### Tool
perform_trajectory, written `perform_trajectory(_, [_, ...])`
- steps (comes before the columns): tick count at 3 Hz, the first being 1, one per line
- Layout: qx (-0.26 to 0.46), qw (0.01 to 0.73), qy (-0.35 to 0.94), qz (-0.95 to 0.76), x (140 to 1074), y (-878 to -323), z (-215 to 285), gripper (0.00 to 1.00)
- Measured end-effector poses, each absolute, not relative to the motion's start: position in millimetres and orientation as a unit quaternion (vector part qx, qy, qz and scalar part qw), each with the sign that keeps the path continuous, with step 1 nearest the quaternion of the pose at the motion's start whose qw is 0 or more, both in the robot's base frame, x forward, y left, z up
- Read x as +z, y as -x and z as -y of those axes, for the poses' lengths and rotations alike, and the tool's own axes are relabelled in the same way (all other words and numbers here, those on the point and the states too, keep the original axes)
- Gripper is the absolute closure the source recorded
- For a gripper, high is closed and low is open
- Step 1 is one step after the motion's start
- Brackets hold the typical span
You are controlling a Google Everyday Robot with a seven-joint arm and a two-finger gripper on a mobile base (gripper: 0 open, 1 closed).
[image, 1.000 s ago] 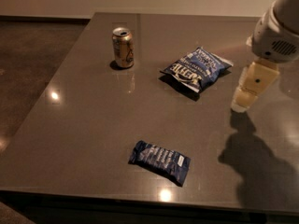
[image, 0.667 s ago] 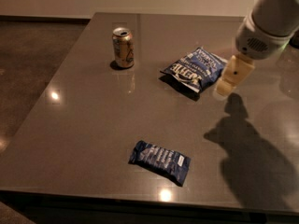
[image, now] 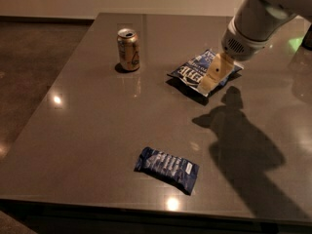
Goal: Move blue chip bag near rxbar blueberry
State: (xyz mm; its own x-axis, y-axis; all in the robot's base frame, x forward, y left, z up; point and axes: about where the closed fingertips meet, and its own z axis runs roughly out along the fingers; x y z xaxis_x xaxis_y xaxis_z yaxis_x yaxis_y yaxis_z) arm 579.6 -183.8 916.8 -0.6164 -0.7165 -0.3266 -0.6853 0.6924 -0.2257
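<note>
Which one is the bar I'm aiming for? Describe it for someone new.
On the grey table, look to the near edge, away from the can and the chip bag by the claw. The bar lies alone there: small, flat, dark blue, not puffy like the bag.

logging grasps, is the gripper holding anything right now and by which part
Cannot be told: the gripper sits at the right side of the blue chip bag.

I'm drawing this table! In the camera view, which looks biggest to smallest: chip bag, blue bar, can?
1. blue chip bag, partly hidden by the gripper over it.
2. rxbar blueberry, almost as big, but nearer the camera, so unsure.
3. can, smallest.
</note>
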Motion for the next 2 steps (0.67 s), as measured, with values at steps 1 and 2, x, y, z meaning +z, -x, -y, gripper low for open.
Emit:
perform_trajectory(1, [-0.036,0.202,0.38,-0.902,901,-600,171,0.0])
perform_trajectory(2, [-0.036,0.202,0.378,-0.903,893,-610,167,0.0])
